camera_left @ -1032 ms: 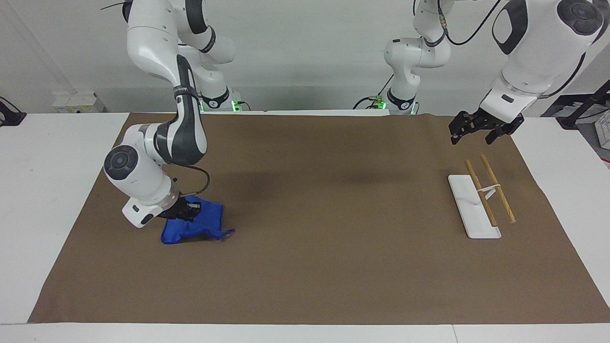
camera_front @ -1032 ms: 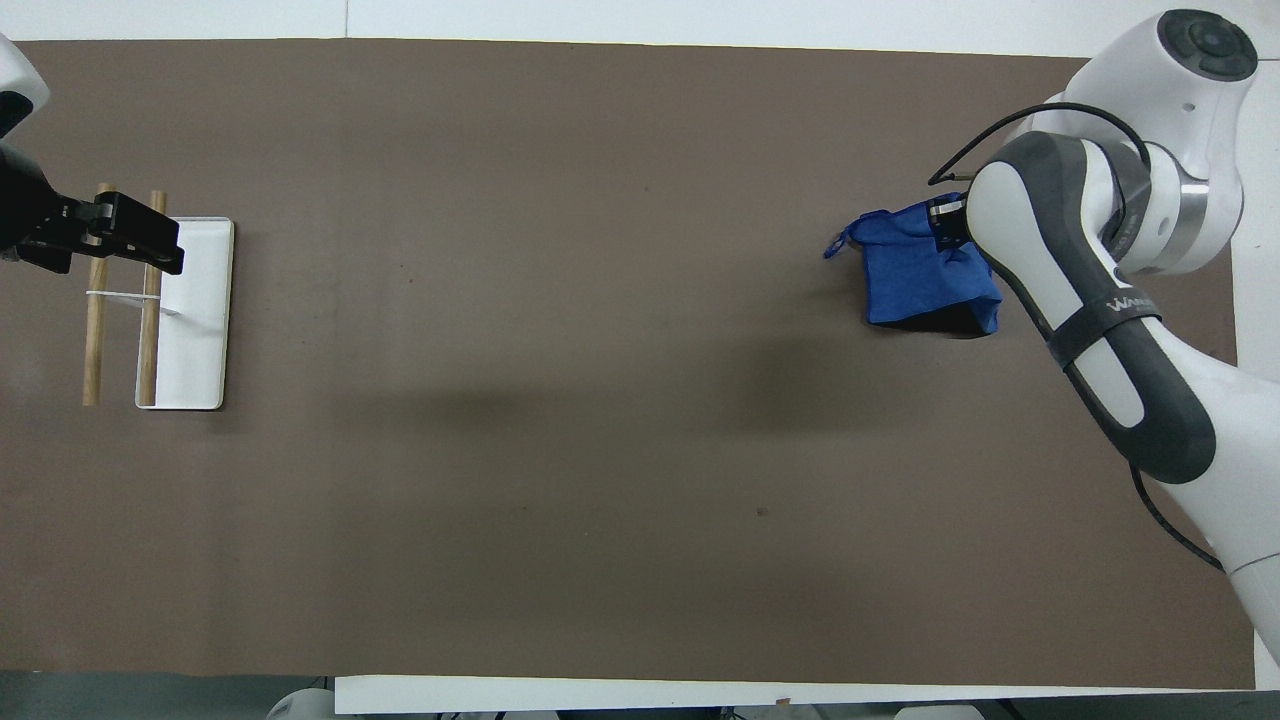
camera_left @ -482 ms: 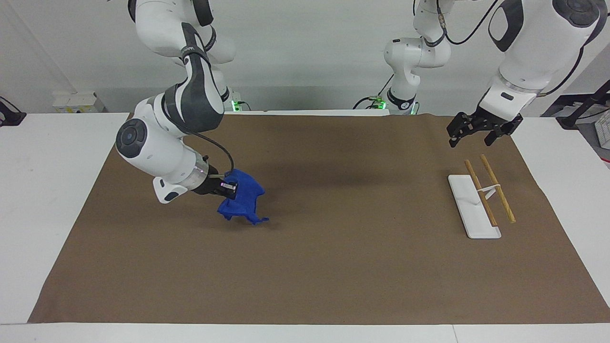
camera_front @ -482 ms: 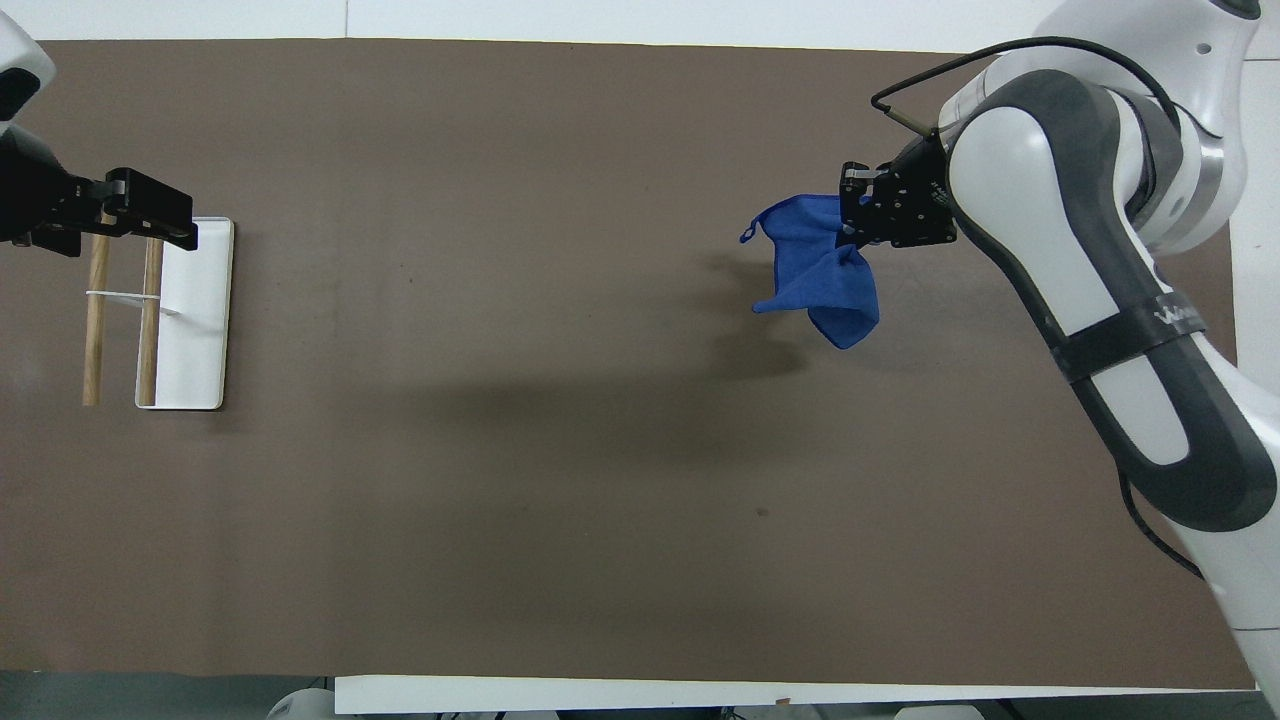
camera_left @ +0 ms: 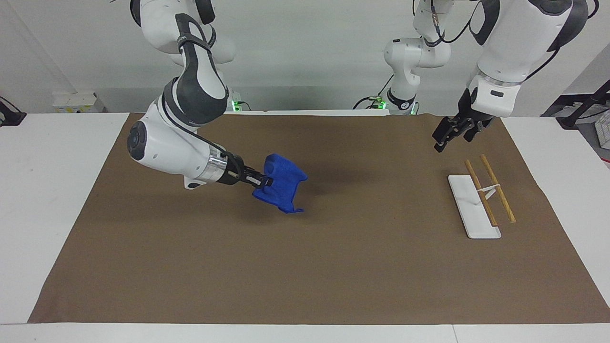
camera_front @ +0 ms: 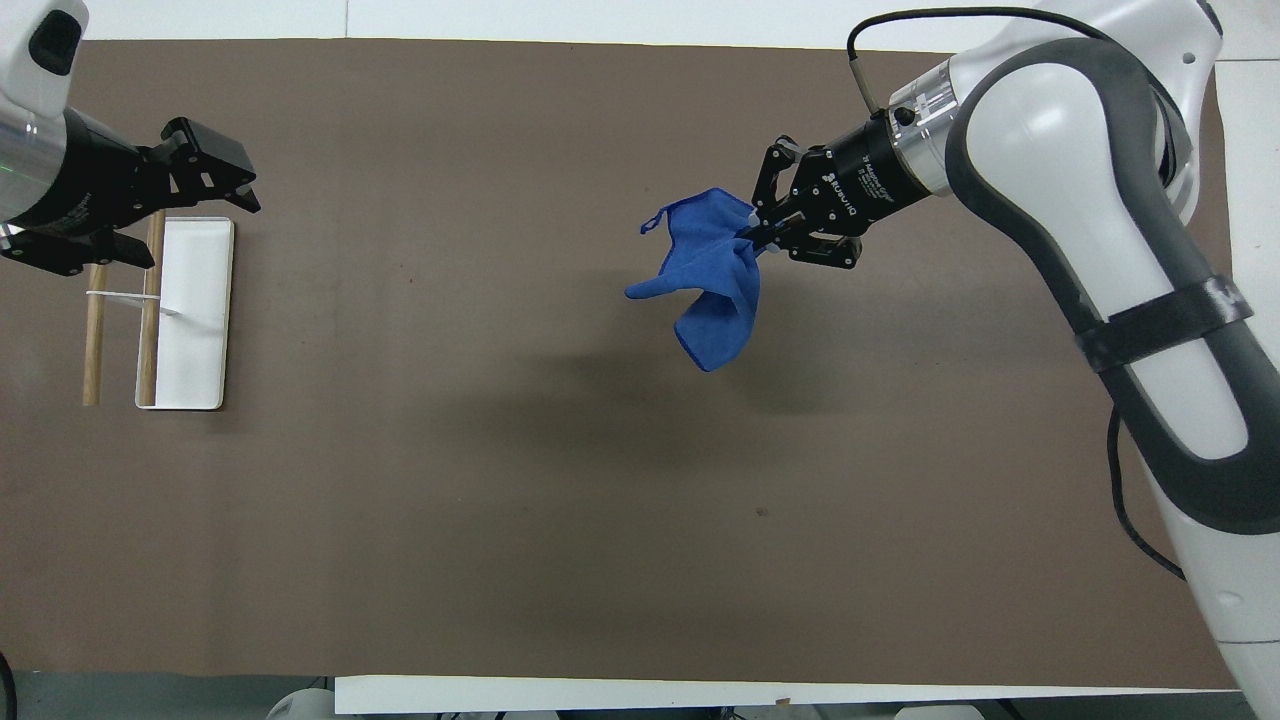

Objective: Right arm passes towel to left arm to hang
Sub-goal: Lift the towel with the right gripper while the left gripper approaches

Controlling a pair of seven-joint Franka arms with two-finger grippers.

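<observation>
The right gripper, jaws clenched on the blue towel, holds it aloft over the bench, offered toward the left gripper, which hovers over the rack, jaws apparently released to receive.

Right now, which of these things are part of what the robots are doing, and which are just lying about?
Part of the job:
- blue towel, lifted clear of the table
- right gripper, shut on the towel
- left gripper, open, over the mat near the rack
- wooden-bar rack

Just there:
- brown mat covering the table
</observation>
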